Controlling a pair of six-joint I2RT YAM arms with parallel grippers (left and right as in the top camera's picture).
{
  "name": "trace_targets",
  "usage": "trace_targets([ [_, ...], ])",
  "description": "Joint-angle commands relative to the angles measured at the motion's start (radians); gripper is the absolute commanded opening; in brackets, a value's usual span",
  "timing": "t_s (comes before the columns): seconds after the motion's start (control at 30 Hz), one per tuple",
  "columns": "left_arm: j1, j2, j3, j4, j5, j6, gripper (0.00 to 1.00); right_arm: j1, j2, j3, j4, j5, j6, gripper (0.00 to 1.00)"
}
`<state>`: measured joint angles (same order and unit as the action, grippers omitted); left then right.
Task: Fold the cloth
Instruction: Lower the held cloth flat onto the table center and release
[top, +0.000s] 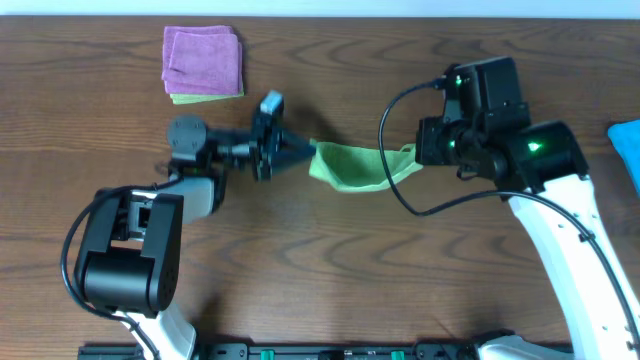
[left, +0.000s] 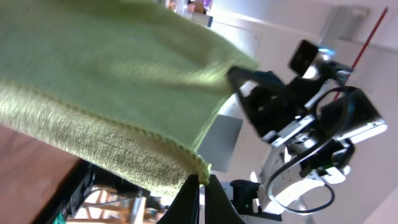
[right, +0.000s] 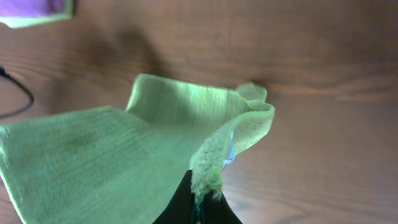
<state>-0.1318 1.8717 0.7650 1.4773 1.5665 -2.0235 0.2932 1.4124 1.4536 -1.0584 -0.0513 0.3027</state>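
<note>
- from overhead, the cloth (top: 355, 165) is strung between the two tools, to the right of the purple cloth (top: 203, 62) and nearer the robot's bases than it. its middle sags in a shallow pouch over the bench (top: 330, 270).
- the left tool (top: 311, 150) is clenched on the cloth end nearer the purple cloth. the right tool (top: 414, 153) is clenched on the end farther from it.
- only the overhead view shows the purple cloth as a whole folded square, with a lime-green edge peeking out under its near side. it alone also shows a blue cloth (top: 625, 150) cut by the frame edge, far right of the purple cloth.
- the left wrist view adds the grip up close: the left tool (left: 201, 182) has its fingers pressed together on a hemmed corner of the cloth (left: 106, 93). the stitched hem and fine weave read clearly here, and the right arm faces the camera beyond the cloth.
- the right wrist view shows the right tool (right: 202, 202) pinching a bunched, doubled-over edge of the cloth (right: 93, 162), a detail that is too small to make out overhead.
- this view also shows a soft shadow on the wood past the cloth's far edge, a corner of the purple cloth (right: 31, 6) at the top left, and a thin black cable (right: 15, 93) just below that corner.
- whether the sagging middle touches the bench cannot be told from any view.
</note>
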Motion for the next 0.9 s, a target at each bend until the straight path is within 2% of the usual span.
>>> trace_targets([
  [0.0,0.0,-0.027,-0.111,0.048,0.014,-0.06,0.06,0.01,-0.029,-0.089,-0.011,0.024,0.008,0.02],
  [0.27,-0.014,-0.051,-0.262,0.109,0.014,-0.06,0.06,0.011,-0.16,-0.32,-0.016,0.014,0.079,0.02],
  [0.57,-0.129,-0.124,-0.464,0.109,0.014,-0.06,0.06,0.087,-0.389,-0.517,-0.094,-0.014,0.248,0.01],
  [0.77,-0.138,-0.158,-0.542,0.109,0.014,-0.059,0.06,0.131,-0.413,-0.62,-0.09,-0.035,0.312,0.03],
  [0.8,-0.138,-0.159,-0.549,0.109,0.014,-0.059,0.06,0.134,-0.413,-0.632,-0.083,-0.034,0.311,0.17],
  [0.87,-0.138,-0.159,-0.56,0.109,0.014,-0.059,0.06,0.134,-0.413,-0.645,-0.068,-0.022,0.311,0.69],
])
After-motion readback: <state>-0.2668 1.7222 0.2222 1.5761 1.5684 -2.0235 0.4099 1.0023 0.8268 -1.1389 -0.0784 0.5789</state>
